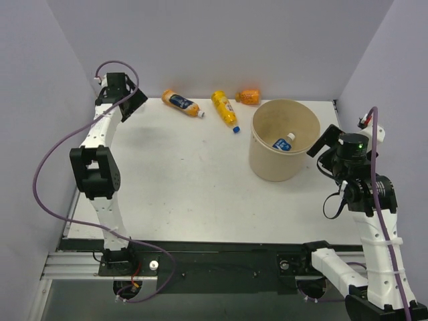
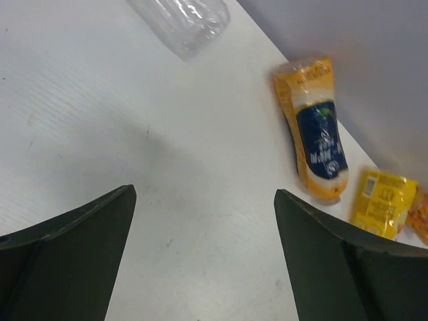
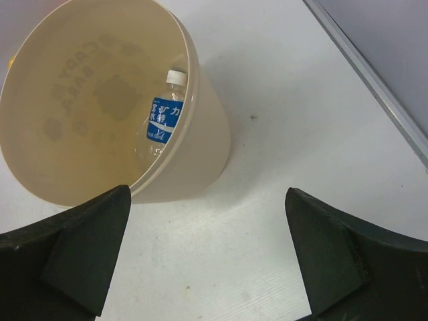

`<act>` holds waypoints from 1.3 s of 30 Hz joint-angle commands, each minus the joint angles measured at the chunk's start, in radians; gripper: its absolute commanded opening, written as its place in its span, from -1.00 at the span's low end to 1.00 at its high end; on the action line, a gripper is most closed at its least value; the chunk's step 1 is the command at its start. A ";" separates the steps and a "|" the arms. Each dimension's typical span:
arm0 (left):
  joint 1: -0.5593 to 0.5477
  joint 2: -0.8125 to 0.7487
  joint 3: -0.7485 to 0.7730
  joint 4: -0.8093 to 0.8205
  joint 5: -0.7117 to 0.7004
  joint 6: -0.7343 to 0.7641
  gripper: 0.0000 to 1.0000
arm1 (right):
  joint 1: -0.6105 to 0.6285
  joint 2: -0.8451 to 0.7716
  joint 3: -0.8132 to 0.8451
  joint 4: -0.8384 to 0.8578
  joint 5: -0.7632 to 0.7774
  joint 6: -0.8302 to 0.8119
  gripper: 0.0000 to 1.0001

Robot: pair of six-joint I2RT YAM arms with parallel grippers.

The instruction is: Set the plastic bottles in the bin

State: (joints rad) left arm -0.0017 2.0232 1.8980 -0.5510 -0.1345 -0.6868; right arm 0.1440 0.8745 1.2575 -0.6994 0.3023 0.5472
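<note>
L gripper [image 2: 204,257]: jaws spread wide, nothing between them, hovering over bare table [image 1: 187,187] at far-left corner.
Orange-yellow bottle [image 2: 317,134]: on its side ahead and to the R of the L fingers, well apart from them, close to the back wall.
Its look: glossy plastic, rounded body, dark blue label wrapped round the middle.
Yellow bottle [image 1: 225,110]: lying flat in the top view, blue cap pointing toward the arms, between the dark-label one and the bin.
Squat orange bottle [image 1: 249,97]: short, stubby, by the back wall just behind the bin.
Clear plastic [image 2: 184,23]: crinkly see-through piece at top edge of L wrist view, can't tell what it is.
R gripper [image 3: 207,261]: jaws apart, holding nothing, just beside the bin's R side.
Bin [image 3: 200,154]: round beige tub, smooth tapered walls, plain rim, standing upright.
Clear bottle [image 3: 164,120]: inside the bin, leaning on the wall, white cap, blue label.
</note>
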 commanded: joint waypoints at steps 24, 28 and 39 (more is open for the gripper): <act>0.132 0.522 0.411 0.196 0.039 -0.471 0.88 | 0.032 0.188 0.068 0.057 0.037 -0.052 0.89; 0.138 0.531 0.381 0.269 0.036 -0.505 0.89 | 0.032 0.211 0.082 0.047 0.027 -0.055 0.89; 0.157 0.658 0.495 0.306 0.035 -0.566 0.88 | 0.035 0.250 0.086 0.055 0.015 -0.053 0.89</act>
State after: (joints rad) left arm 0.1429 2.6431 2.3203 -0.3080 -0.0776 -1.2282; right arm 0.1719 1.1164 1.3121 -0.6533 0.3080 0.4957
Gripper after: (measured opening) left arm 0.942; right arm 0.947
